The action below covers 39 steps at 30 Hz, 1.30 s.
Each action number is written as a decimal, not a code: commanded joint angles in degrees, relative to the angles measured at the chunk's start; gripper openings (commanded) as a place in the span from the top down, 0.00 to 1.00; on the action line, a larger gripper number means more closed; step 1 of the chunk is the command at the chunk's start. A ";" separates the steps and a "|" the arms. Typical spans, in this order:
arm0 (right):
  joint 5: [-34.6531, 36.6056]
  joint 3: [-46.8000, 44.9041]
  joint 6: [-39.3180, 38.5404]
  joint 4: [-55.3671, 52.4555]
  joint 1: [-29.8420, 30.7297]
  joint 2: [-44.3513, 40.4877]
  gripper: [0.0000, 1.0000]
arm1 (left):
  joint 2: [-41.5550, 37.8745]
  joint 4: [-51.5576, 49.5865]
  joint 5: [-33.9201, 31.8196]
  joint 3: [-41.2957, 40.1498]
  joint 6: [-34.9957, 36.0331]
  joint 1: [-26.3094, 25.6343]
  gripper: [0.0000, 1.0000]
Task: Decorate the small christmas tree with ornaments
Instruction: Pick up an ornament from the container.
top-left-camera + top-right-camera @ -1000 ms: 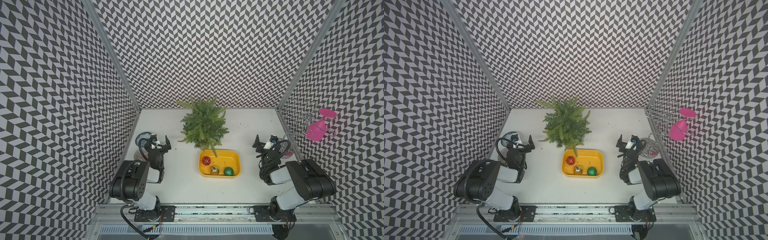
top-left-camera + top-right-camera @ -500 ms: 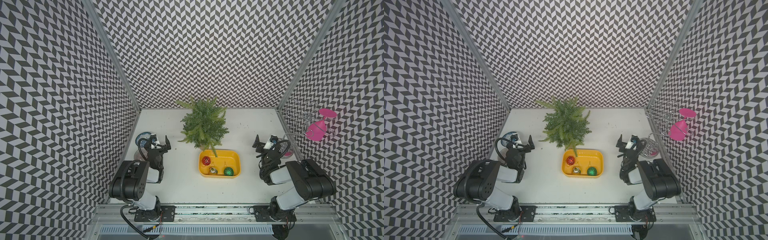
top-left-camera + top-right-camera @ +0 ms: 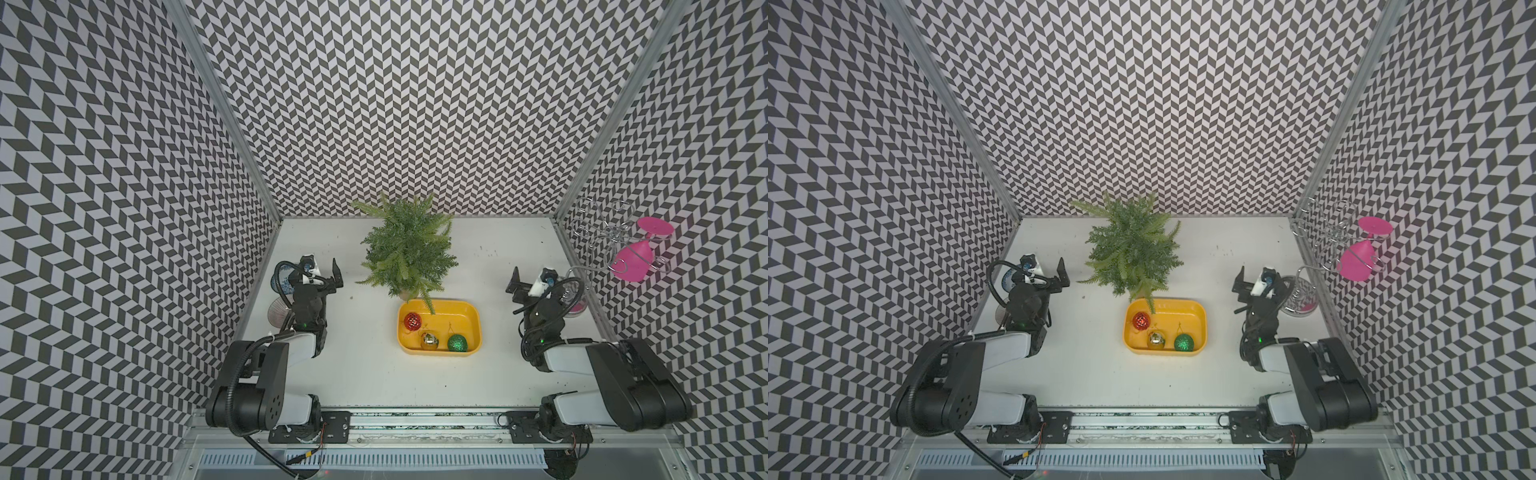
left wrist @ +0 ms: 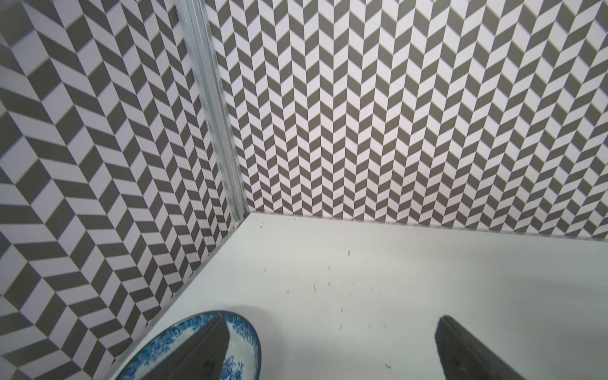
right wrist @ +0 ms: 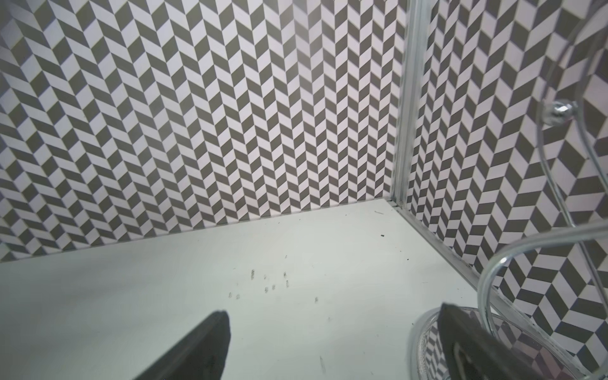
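Inside the yellow tray [image 3: 457, 313], beside the small christmas tree [image 3: 405, 253], sit three ornaments [image 3: 429, 340]. Left gripper [image 4: 332, 322] and right gripper [image 5: 334, 311] hold nothing, jaws wide.

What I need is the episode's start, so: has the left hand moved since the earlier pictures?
Yes. In a top view the left hand stands open, a little higher and farther back than it was.
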 commanded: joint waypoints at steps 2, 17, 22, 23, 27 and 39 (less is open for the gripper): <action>-3.04 8.30 4.42 -15.57 0.34 -8.23 0.01 | -4.56 -14.16 -2.14 5.07 -4.43 -0.15 0.01; -39.46 23.23 30.90 -60.52 -1.83 -17.19 0.23 | -20.64 -43.77 34.38 9.91 -30.04 3.17 0.12; -42.78 21.60 27.15 -71.15 2.27 -20.62 0.27 | -29.74 -51.34 37.05 3.56 -33.35 -0.76 0.14; -43.23 20.77 26.84 -72.22 3.51 -21.21 0.27 | -31.78 -52.14 37.77 1.89 -34.33 -1.42 0.15; -44.43 19.07 26.81 -74.56 9.12 -21.53 0.29 | -36.95 -56.89 37.17 -0.94 -36.92 -3.33 0.16; -39.26 19.40 27.08 -76.23 25.43 -15.30 0.32 | -44.54 -63.38 33.95 -5.87 -44.37 -9.96 0.19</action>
